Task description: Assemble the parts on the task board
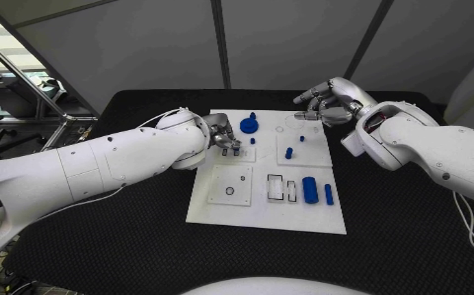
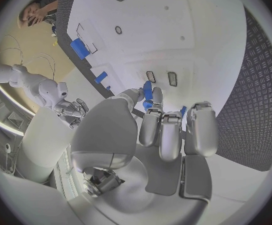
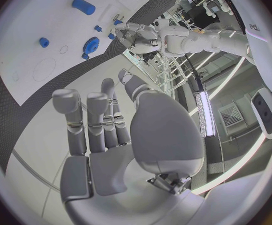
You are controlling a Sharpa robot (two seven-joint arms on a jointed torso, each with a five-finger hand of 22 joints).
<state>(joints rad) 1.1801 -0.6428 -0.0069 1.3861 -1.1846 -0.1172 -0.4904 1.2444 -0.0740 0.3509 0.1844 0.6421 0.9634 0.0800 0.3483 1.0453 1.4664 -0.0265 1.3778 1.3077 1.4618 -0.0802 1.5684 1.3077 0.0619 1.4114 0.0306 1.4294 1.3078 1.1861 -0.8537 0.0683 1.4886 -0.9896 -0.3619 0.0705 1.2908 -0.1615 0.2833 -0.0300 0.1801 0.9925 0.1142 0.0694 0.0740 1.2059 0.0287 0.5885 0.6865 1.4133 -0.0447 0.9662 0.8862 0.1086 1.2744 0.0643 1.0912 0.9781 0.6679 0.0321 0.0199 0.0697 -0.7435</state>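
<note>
The white task board lies in the middle of the black table. My left hand is low over the board's far left part and pinches a small blue part between thumb and fingers, just above two small rectangular slots. My right hand hovers past the board's far right corner, fingers apart, holding nothing. On the board stand a blue gear, a short peg and two smaller pieces. A blue cylinder and a thin blue bar lie near the right edge.
Empty cut-outs sit beside the cylinder, and a square plate with a round hole lies at the board's near left. Black table surrounds the board. Grey panels stand behind, and a metal frame stands at far left.
</note>
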